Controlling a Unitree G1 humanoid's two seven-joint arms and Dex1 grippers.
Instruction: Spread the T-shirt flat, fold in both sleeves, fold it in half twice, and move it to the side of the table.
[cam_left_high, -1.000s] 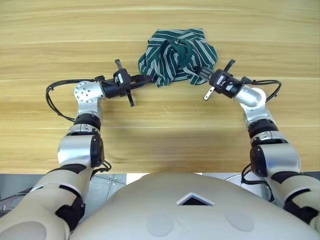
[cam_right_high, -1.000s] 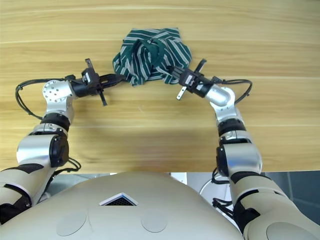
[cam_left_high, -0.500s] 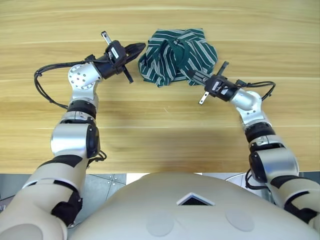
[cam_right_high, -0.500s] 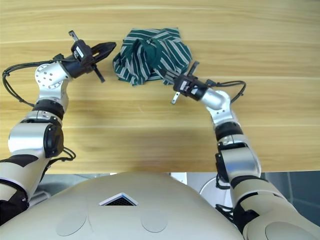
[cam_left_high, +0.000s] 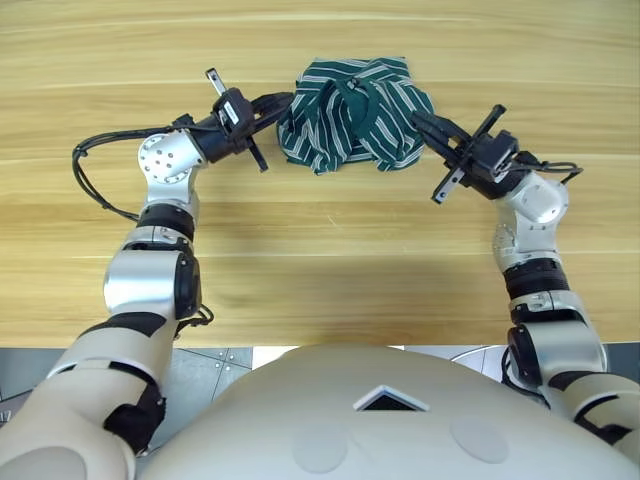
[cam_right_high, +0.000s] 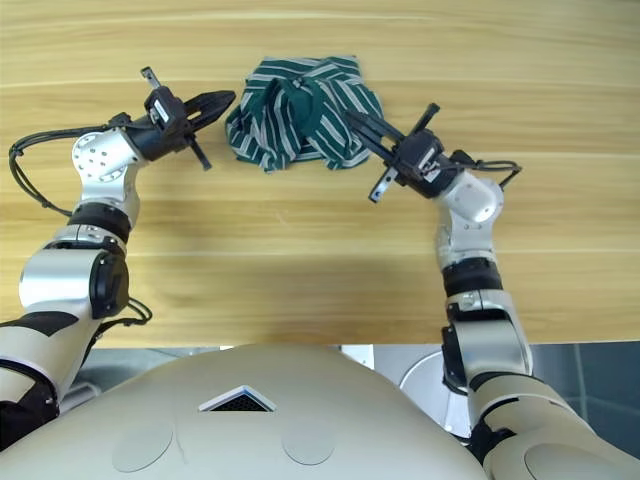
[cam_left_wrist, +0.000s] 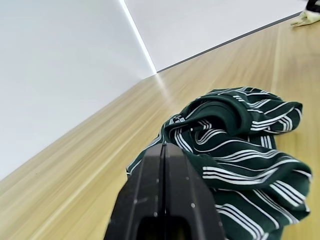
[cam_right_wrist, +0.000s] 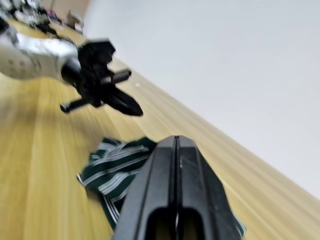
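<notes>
The T-shirt (cam_left_high: 355, 115), dark green with white stripes, lies crumpled in a heap on the wooden table (cam_left_high: 320, 260). My left gripper (cam_left_high: 283, 99) is shut, its tip just off the heap's left edge, with nothing between the fingers. The left wrist view has these closed fingers (cam_left_wrist: 164, 155) in front of the T-shirt (cam_left_wrist: 240, 150). At the heap's right edge my right gripper (cam_left_high: 418, 120) is also shut, tilted and pointing over the cloth. In the right wrist view its fingers (cam_right_wrist: 176, 150) hang above the T-shirt (cam_right_wrist: 112, 167), with the left gripper (cam_right_wrist: 131, 108) beyond.
Bare wood stretches on every side of the heap, towards the far edge, both ends and the near edge (cam_left_high: 320, 345). A pale wall (cam_left_wrist: 60, 65) rises behind the table.
Both grippers left the heap's near edge. The left one swung out to the heap's left side; the right one drew back, then rose to its right side. The T-shirt kept its shape.
</notes>
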